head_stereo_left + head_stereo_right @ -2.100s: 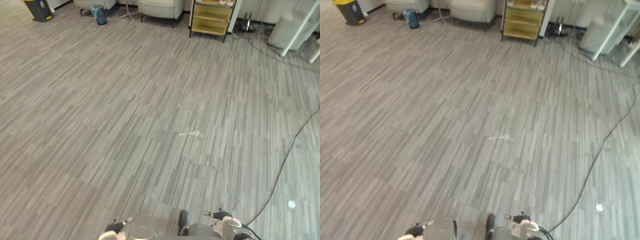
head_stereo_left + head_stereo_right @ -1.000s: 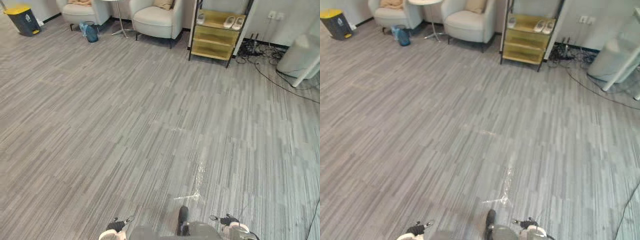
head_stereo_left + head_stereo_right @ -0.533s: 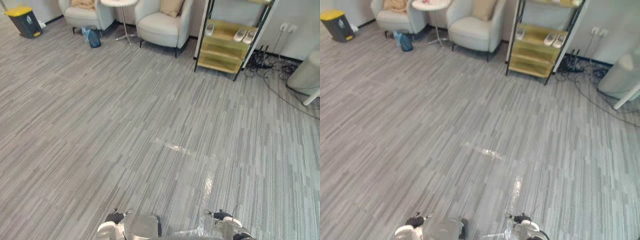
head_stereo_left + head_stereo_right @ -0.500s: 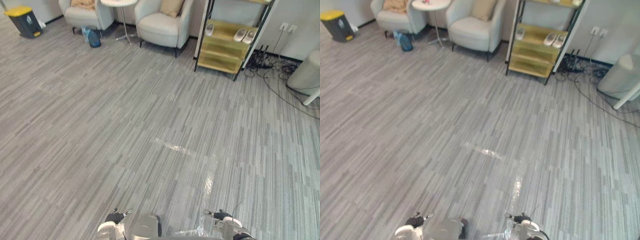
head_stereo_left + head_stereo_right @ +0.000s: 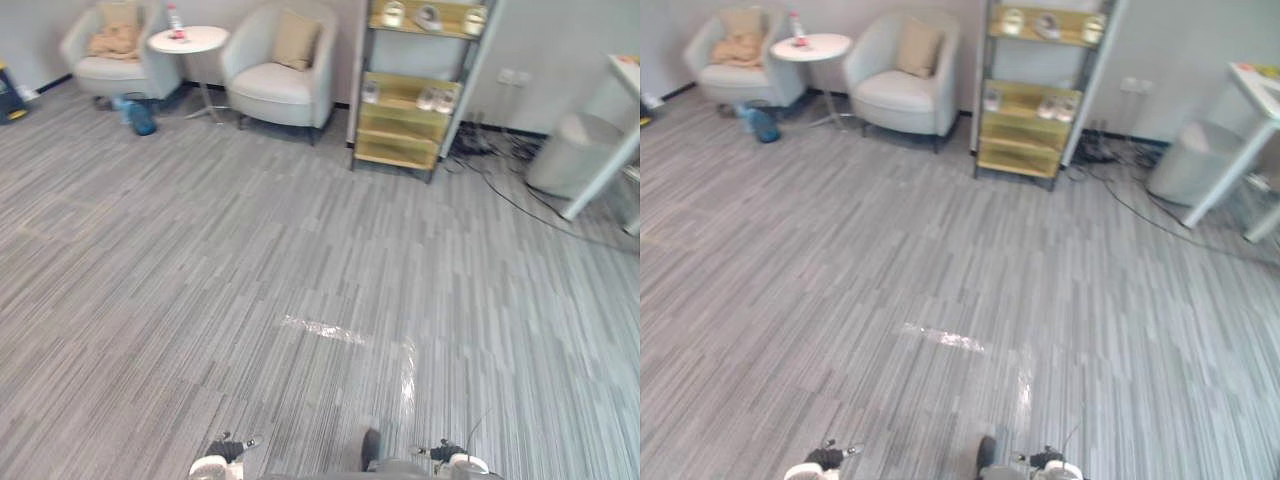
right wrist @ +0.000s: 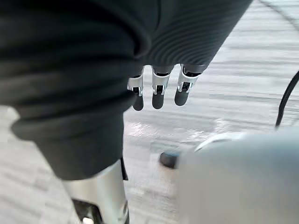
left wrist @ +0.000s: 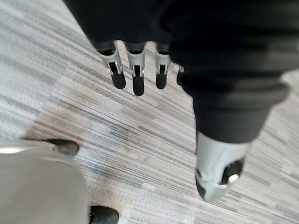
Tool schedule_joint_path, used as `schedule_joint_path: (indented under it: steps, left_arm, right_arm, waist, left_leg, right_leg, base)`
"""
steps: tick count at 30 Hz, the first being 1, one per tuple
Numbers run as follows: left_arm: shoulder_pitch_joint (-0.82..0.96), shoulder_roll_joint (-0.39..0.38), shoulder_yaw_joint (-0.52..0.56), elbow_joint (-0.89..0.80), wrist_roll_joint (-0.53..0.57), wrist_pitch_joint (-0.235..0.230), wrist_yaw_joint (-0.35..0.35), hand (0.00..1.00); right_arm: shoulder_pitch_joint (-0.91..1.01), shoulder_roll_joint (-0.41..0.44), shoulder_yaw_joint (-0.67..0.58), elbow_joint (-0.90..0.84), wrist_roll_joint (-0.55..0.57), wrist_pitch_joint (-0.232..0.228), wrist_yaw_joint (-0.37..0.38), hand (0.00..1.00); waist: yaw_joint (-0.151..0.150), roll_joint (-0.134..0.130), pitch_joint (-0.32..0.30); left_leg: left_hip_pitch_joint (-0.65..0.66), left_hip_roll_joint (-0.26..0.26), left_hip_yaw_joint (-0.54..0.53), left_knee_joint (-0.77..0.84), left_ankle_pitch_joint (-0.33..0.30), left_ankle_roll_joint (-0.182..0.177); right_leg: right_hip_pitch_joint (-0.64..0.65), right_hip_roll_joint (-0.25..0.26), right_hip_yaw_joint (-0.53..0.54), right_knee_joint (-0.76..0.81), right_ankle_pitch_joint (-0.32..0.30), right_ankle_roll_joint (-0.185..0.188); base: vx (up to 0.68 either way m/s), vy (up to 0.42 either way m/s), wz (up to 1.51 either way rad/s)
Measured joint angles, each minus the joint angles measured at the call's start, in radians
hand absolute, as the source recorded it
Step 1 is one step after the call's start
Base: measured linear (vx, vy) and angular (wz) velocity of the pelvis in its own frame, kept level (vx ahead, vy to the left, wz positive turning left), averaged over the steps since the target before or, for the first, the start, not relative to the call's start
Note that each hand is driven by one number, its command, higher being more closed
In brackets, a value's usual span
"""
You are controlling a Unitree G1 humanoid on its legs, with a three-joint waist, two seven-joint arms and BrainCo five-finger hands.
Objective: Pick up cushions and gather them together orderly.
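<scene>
Left eye view, upper left: two armchairs, two tan cushions, one apiece. Cushion [image 5: 295, 40] stands on edge against the nearer armchair [image 5: 262, 88], long axis upright. The corner cushion [image 5: 118, 18] on the far armchair [image 5: 100, 70] stands likewise (blurry).

Left wrist view: left hand [image 7: 135, 77], fingers straight, slightly apart, empty.

Right wrist view: right hand [image 6: 158, 91], the same.

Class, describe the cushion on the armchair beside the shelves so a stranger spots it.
Find the yellow shelf unit at the far wall; the pale armchair left of it holds the cushion. It stands upright against the backrest, whereas the other armchair carries a crumpled tan heap.
</scene>
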State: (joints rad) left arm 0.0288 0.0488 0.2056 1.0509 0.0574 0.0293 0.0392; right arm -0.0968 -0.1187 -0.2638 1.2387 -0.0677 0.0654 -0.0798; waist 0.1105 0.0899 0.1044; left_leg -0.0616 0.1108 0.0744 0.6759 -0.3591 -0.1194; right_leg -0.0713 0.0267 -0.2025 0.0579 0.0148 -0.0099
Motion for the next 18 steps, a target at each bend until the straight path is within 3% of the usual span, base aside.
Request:
schedule_joint_path:
  steps: [1, 2, 3, 4, 6, 7, 9, 12, 18]
  left_arm:
    - [0.001, -0.005, 0.0, 0.002, 0.0, 0.002, 0.0, 0.0]
    - [0.002, -0.012, -0.007, 0.002, 0.001, 0.005, -0.001, 0.0]
    - [0.002, -0.01, -0.008, 0.001, 0.001, 0.005, -0.002, 0.0]
    - [0.002, -0.008, -0.009, -0.001, 0.001, 0.005, -0.002, 0.0]
    - [0.0, -0.002, -0.03, -0.016, 0.002, 0.005, -0.001, 0.0]
    - [-0.001, 0.003, -0.029, -0.022, 0.001, 0.004, -0.002, 0.0]
    - [-0.01, 0.019, -0.028, -0.019, 0.001, 0.004, -0.002, 0.0]
    - [-0.03, 0.02, -0.017, -0.018, 0.0, 0.006, -0.003, 0.0]
    - [-0.038, 0.017, 0.003, 0.003, 0.0, 0.006, -0.001, 0.0]
  right_arm:
    - [-0.001, -0.001, -0.001, 0.0, 0.001, 0.0, -0.001, 0.0]
    - [-0.009, 0.0, -0.001, 0.002, 0.008, 0.003, -0.005, 0.0]
    - [-0.007, 0.005, -0.001, 0.009, 0.014, 0.005, -0.008, 0.0]
    - [-0.006, 0.006, -0.002, 0.009, 0.018, 0.005, -0.009, 0.0]
    - [-0.007, 0.016, -0.011, 0.006, 0.028, 0.005, -0.012, 0.0]
    - [0.0, 0.021, -0.026, 0.0, 0.027, 0.005, -0.015, 0.0]
    - [0.006, 0.046, -0.03, 0.0, 0.026, 0.007, -0.016, 0.0]
    - [0.005, 0.048, -0.038, 0.0, 0.021, 0.014, -0.016, 0.0]
    - [0.011, 0.04, -0.036, -0.005, 0.002, 0.003, -0.007, 0.0]
  waist:
    - [0.0, 0.011, 0.006]
    - [0.007, 0.035, 0.021]
    - [0.014, 0.033, 0.026]
    - [0.016, 0.03, 0.028]
    - [0.039, 0.02, 0.036]
    - [0.055, 0.004, 0.038]
    - [0.057, -0.029, 0.026]
    - [0.069, -0.026, 0.038]
    - [0.063, -0.025, -0.017]
  left_leg:
    - [-0.033, 0.021, 0.0, 0.07, -0.001, -0.004]
    - [-0.094, 0.057, -0.005, 0.207, -0.014, 0.015]
    - [-0.135, 0.055, -0.016, 0.206, -0.02, 0.026]
    - [-0.148, 0.049, -0.022, 0.187, -0.022, 0.028]
    - [-0.177, 0.0, -0.055, -0.058, -0.004, 0.039]
    - [-0.157, -0.027, -0.061, -0.139, 0.082, 0.087]
    - [-0.122, -0.067, -0.049, -0.204, 0.115, 0.113]
    - [-0.084, -0.072, -0.05, -0.206, 0.111, 0.119]
    - [-0.017, -0.098, -0.054, -0.331, 0.124, 0.139]
  right_leg:
    - [0.019, 0.015, -0.006, -0.007, -0.005, -0.007]
    - [0.07, 0.047, -0.011, -0.015, -0.026, -0.021]
    - [0.104, 0.052, -0.012, -0.009, -0.041, -0.032]
    - [0.113, 0.05, -0.012, -0.008, -0.043, -0.029]
    - [0.145, 0.034, 0.005, 0.001, -0.068, -0.017]
    - [0.158, 0.021, 0.035, 0.005, -0.081, -0.004]
    - [0.159, -0.007, 0.078, -0.018, -0.076, 0.011]
    - [0.186, -0.006, 0.136, -0.029, -0.038, 0.018]
    - [0.177, -0.024, 0.178, -0.04, -0.005, 0.019]
  base:
    - [0.28, -0.106, 0.25]
    - [0.34, -0.059, 0.14]
    - [0.34, -0.024, 0.07]
    - [0.22, 0.038, -0.16]
    - [0.24, 0.126, -0.39]
    - [0.27, 0.162, -0.39]
    - [0.34, 0.142, -0.06]
    - [0.19, 0.093, -0.15]
    - [0.1, 0.094, -0.09]
